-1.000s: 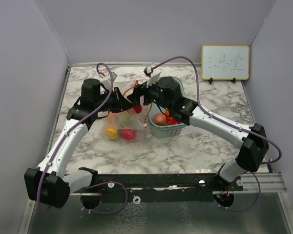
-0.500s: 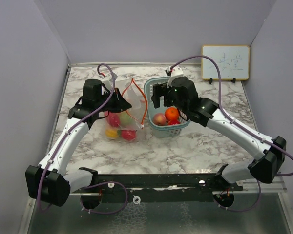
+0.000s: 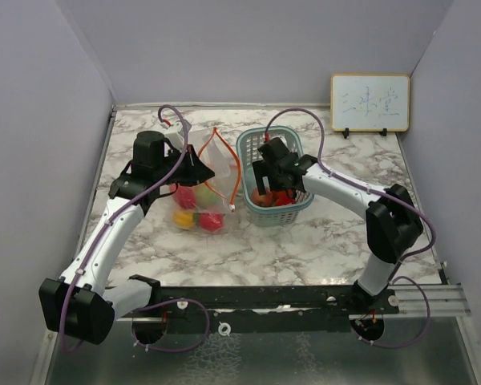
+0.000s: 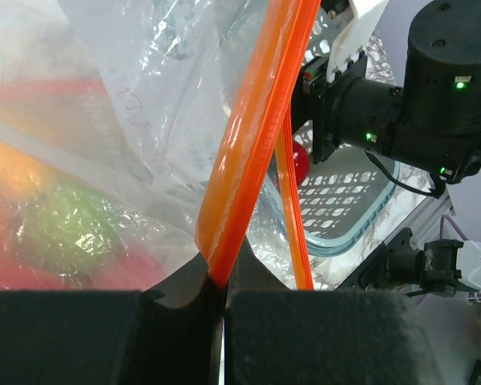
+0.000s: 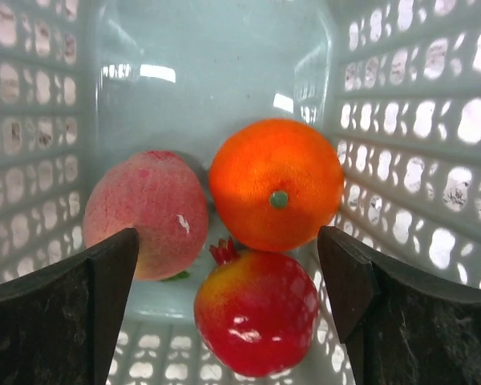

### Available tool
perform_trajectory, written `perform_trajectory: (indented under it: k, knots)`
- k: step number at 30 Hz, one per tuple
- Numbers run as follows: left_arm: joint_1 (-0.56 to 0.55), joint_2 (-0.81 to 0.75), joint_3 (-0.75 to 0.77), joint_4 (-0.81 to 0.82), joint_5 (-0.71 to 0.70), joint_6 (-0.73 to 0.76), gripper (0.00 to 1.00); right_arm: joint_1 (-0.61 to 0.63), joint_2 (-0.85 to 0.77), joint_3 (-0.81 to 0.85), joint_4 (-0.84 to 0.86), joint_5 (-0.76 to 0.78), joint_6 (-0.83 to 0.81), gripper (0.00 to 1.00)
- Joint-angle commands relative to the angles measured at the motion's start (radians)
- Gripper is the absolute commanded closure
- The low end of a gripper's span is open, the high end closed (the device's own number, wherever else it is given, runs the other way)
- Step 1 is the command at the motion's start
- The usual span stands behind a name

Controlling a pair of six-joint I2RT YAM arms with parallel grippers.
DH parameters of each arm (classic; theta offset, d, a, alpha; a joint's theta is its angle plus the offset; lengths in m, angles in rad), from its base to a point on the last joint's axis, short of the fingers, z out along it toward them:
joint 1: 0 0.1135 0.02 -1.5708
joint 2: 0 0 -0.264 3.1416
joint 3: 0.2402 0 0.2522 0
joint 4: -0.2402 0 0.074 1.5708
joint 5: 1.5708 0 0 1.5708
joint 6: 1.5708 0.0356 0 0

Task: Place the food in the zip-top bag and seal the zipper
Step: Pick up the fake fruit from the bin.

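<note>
The clear zip-top bag (image 3: 202, 192) lies left of the teal basket (image 3: 248, 146) and holds several toy fruits (image 3: 211, 220). My left gripper (image 3: 194, 166) is shut on the bag's orange zipper strip (image 4: 248, 152), holding the mouth up. My right gripper (image 3: 270, 183) is open, pointing down inside the basket. In the right wrist view its fingers (image 5: 72, 309) straddle a red pomegranate (image 5: 255, 313), with an orange (image 5: 276, 183) and a pink peach (image 5: 144, 212) just beyond.
A small whiteboard (image 3: 369, 103) stands at the back right. Purple walls close in the marble table (image 3: 321, 241) on three sides. A black rail runs along the near edge.
My right gripper has moved from the bag's mouth to the right and dropped down into the basket, over the fruits. My left gripper keeps hold of the zipper strip.
</note>
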Motion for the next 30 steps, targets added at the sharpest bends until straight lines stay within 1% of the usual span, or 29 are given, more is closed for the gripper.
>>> perform_trajectory:
  k: [1,9,13,16,17,19,20,23,25,26,27,28,29,30]
  knots:
    - [0.002,-0.023,0.005,0.001,-0.001,0.021,1.0,-0.006,0.102,0.018,0.0,0.065,0.01,0.06]
    - [0.002,-0.03,0.011,-0.019,-0.003,0.038,1.0,-0.012,0.262,0.052,0.01,0.046,0.019,0.08]
    - [0.002,-0.029,0.009,-0.022,-0.004,0.043,1.0,-0.012,0.254,0.035,0.019,0.04,0.006,0.1]
    - [0.002,-0.025,0.003,-0.013,0.001,0.039,1.0,-0.012,0.217,0.019,0.047,0.032,-0.012,0.15]
    - [0.003,-0.022,0.002,-0.008,0.004,0.036,1.0,-0.012,0.208,0.022,0.048,0.028,-0.016,0.21]
    - [0.002,-0.02,-0.001,-0.002,0.011,0.032,1.0,-0.012,0.195,0.03,0.047,0.02,-0.021,0.38]
    - [0.003,-0.02,-0.003,-0.001,0.013,0.03,1.0,-0.012,0.186,0.033,0.047,0.013,-0.026,0.41]
    - [0.002,-0.022,-0.004,-0.001,0.011,0.03,1.0,-0.013,0.154,0.051,0.033,0.01,-0.037,0.42]
    - [0.002,-0.026,-0.006,-0.001,0.009,0.031,1.0,-0.012,0.135,0.065,0.016,0.01,-0.044,0.49]
    - [0.002,-0.027,-0.006,-0.002,0.007,0.03,1.0,-0.012,0.126,0.067,0.012,0.006,-0.049,0.57]
    - [0.003,-0.029,-0.006,-0.001,0.006,0.032,1.0,-0.012,0.117,0.069,0.006,0.001,-0.052,0.7]
    - [0.002,-0.031,-0.006,-0.001,0.006,0.032,1.0,-0.012,0.108,0.071,0.001,-0.001,-0.052,0.81]
    - [0.002,-0.032,-0.007,-0.001,0.006,0.031,1.0,-0.012,0.095,0.074,0.001,-0.007,-0.051,0.89]
    - [0.002,-0.03,-0.007,0.0,0.006,0.031,1.0,-0.012,0.076,0.076,0.006,-0.016,-0.052,0.93]
